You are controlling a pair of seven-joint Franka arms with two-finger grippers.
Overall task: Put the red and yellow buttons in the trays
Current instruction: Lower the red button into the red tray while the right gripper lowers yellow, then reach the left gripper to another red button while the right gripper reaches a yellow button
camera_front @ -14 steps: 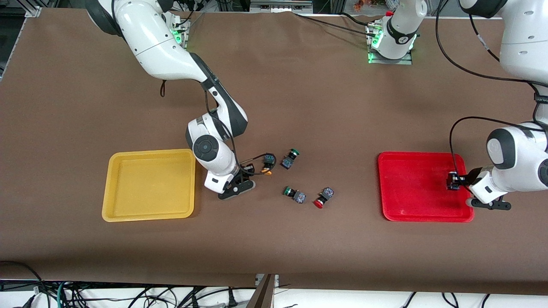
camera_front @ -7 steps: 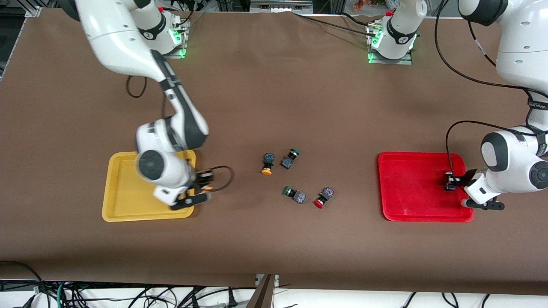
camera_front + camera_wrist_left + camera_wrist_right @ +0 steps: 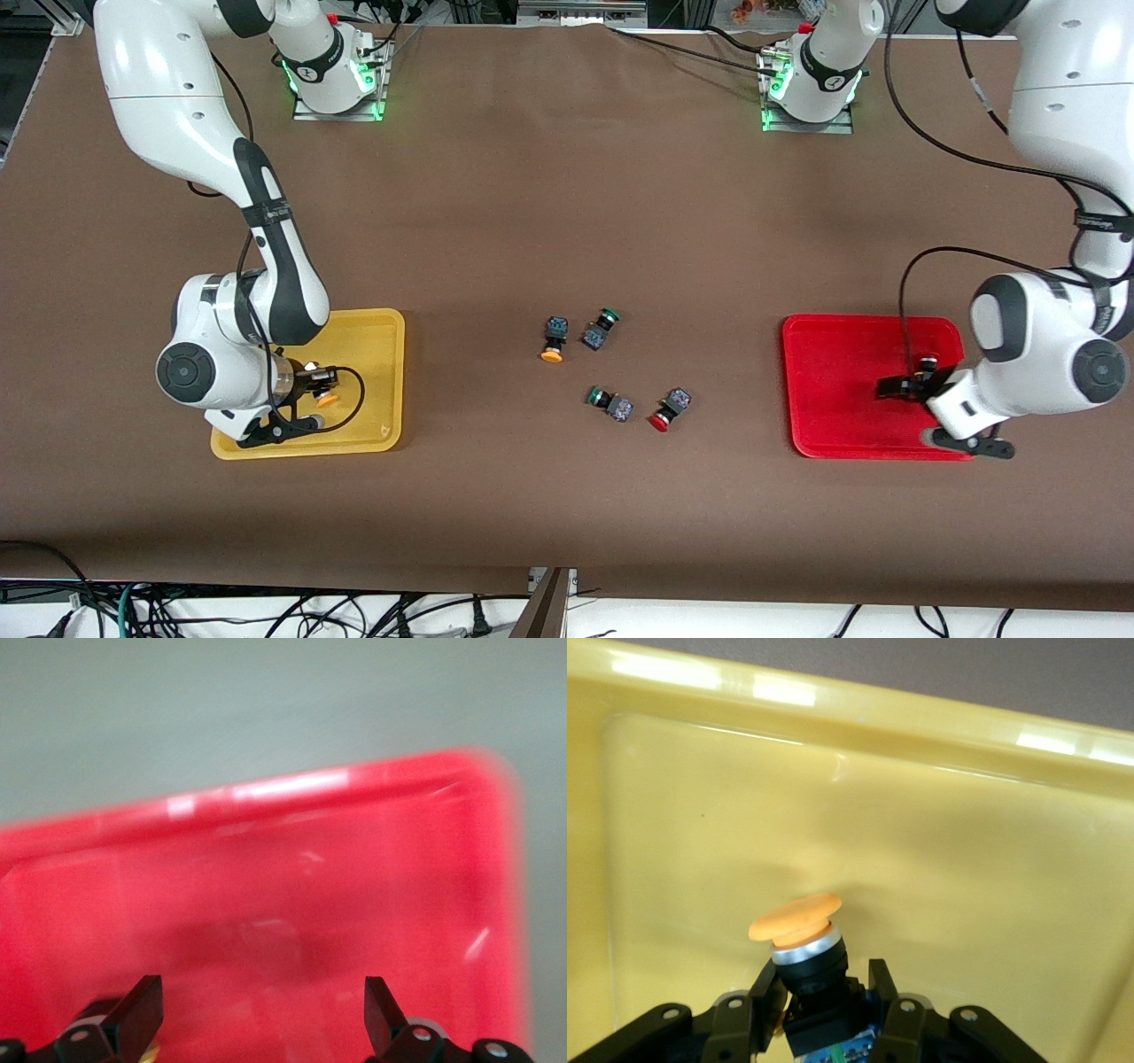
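My right gripper (image 3: 312,397) is shut on a yellow button (image 3: 324,399) and holds it low over the yellow tray (image 3: 390,354). In the right wrist view the fingers (image 3: 824,992) clamp the button's dark body (image 3: 811,970), orange cap up, above the tray floor (image 3: 939,859). My left gripper (image 3: 905,386) is open over the red tray (image 3: 824,390). A red button (image 3: 928,361) lies in that tray beside the fingers. The left wrist view shows both fingertips (image 3: 140,1014) wide apart over the red tray (image 3: 266,797). On the table's middle lie a yellow button (image 3: 551,341) and a red button (image 3: 666,412).
Two green-capped buttons lie among the middle group: one (image 3: 600,328) right beside the yellow button, one (image 3: 609,403) next to the red button. The two trays sit at opposite ends of the table.
My right arm carried a yellow button from the middle group to over the yellow tray. My left gripper opened and let go of the red button in the red tray.
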